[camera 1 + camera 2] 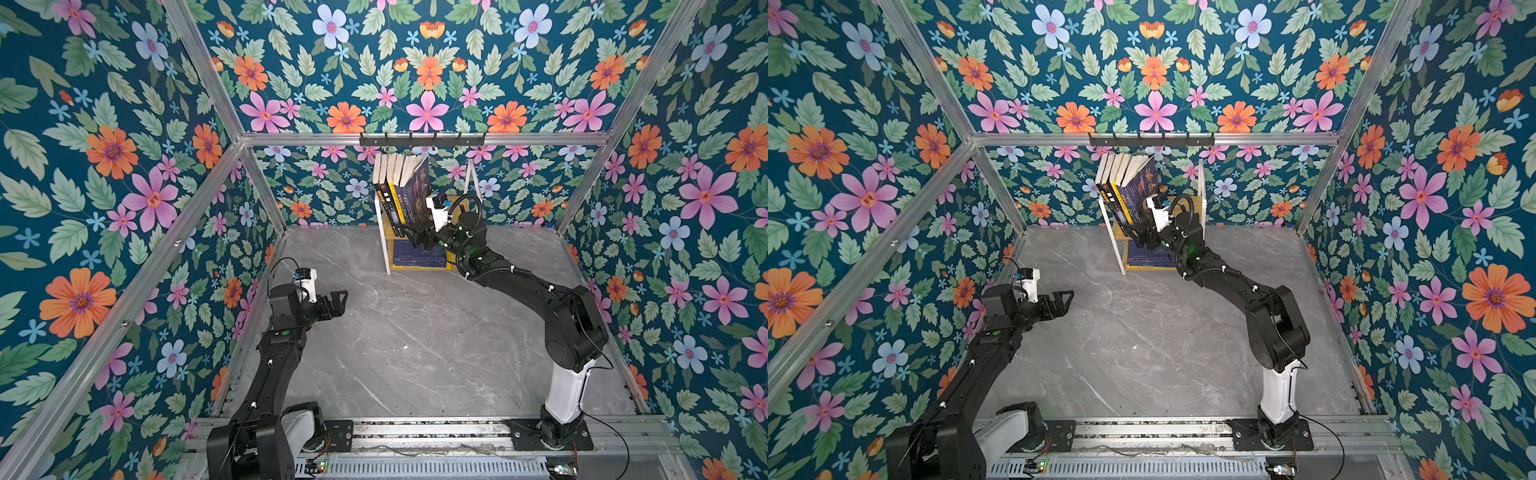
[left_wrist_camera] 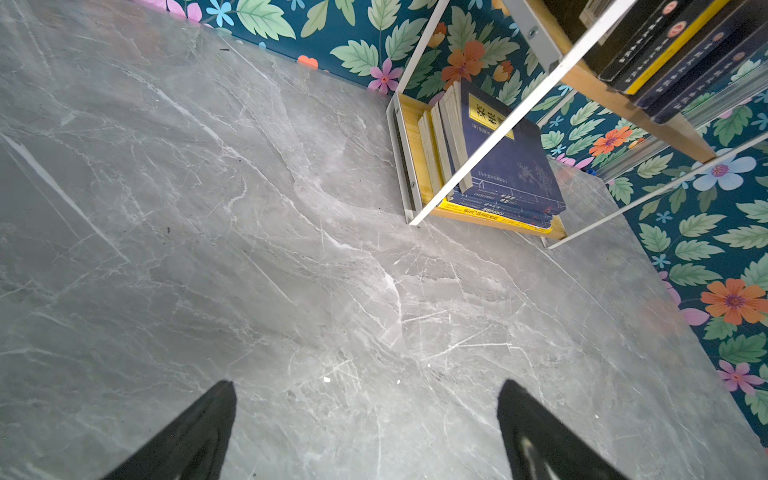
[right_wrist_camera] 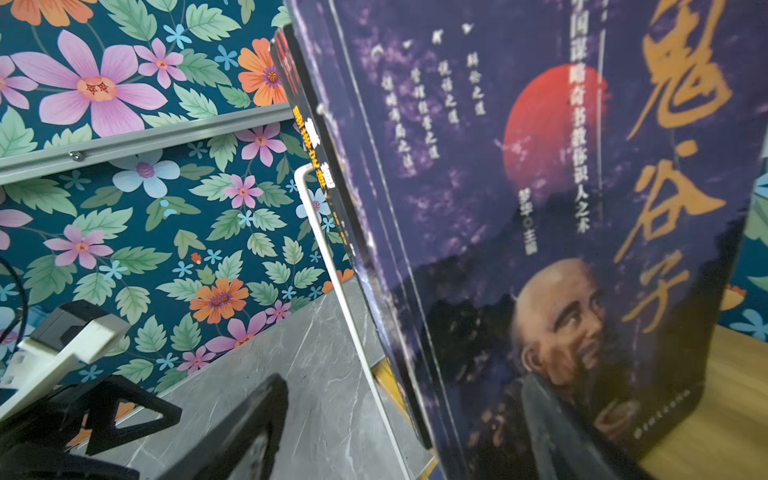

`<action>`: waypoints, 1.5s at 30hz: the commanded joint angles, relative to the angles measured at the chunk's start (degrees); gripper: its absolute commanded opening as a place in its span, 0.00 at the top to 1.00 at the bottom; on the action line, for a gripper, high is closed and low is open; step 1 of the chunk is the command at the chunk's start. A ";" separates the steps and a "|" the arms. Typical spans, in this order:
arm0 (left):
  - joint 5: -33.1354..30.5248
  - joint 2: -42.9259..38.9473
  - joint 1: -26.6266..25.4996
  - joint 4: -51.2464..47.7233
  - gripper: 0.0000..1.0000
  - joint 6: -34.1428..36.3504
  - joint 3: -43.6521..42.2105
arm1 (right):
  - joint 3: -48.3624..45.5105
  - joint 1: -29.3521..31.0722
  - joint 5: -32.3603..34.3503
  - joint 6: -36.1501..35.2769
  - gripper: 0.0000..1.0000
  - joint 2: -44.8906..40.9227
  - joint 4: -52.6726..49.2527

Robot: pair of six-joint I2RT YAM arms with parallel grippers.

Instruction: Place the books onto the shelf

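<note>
I saw the books [image 1: 401, 183] leaning in a row on the upper board of the shelf [image 1: 384, 249], center of both top views. More lay stacked flat on the lower board (a navy cover [image 2: 511, 166] uppermost). My right gripper [image 1: 417, 237] sat at the row's outermost book, the purple old-man cover [image 3: 540, 208] — fingers spread, one clear of it. The left gripper [image 1: 337, 301] hung wide open over the grey table [image 1: 415, 340], lower left.
</note>
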 commanded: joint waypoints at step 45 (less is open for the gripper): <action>0.11 0.43 0.44 0.48 0.00 0.41 0.27 | 14.51 -7.52 -20.34 -10.29 0.40 12.50 -18.34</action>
